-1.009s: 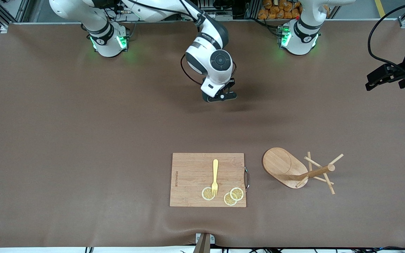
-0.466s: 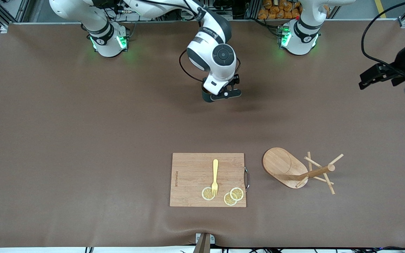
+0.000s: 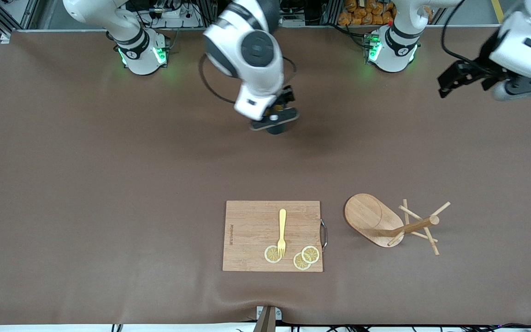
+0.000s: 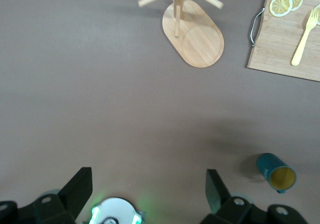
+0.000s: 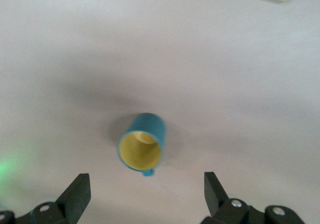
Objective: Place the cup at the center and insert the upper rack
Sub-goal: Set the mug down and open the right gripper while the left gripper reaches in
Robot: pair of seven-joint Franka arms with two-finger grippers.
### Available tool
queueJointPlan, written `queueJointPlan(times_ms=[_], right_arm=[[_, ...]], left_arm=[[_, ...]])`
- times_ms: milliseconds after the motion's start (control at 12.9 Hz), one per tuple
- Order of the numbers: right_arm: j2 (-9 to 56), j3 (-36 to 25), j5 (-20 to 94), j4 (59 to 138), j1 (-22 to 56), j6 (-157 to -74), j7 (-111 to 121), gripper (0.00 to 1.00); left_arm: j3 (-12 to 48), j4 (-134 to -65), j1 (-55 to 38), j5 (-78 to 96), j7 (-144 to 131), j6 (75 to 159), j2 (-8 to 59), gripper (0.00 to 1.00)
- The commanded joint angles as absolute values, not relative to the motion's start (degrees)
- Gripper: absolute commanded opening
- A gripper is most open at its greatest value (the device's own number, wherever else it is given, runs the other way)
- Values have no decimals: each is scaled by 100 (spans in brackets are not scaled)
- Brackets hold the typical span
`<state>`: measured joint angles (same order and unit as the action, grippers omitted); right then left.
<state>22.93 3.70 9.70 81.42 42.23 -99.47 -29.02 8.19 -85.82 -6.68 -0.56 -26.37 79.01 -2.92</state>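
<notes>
Two end effectors stand released, the right (image 5: 142, 194) over the upright cup (image 5: 142, 148) mid-surface, the left (image 4: 149, 190) waiting high; we judge the light, rigid upper rack (image 3: 392, 222), lying nearer the camera, best gripped by its post.

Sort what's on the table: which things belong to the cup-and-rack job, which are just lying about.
Job:
- cup, upright on the table, under the open right gripper
- upper rack, standing beside the cutting board

Lying about:
- cutting board
- yellow fork on it
- lemon slices on it
</notes>
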Motion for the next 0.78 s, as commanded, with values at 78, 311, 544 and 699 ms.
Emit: queueJointPlan(times_ms=[78, 311, 544, 699], right_arm=[[1154, 475, 853, 8358, 3123, -9222, -2549, 100], [599, 475, 406, 8376, 2227, -8922, -2357, 100], [194, 475, 18, 8411, 1304, -8781, -1033, 100], [71, 475, 18, 8411, 618, -8780, -669, 100]], left_arm=[[1659, -8692, -659, -61, -4303, 7778, -299, 100], [2388, -8929, -642, -97, -5235, 7778, -316, 100], [3135, -9034, -650, -263, -5896, 7813, -299, 100], [3645, -9385, -659, -552, -6343, 8032, -299, 100]])
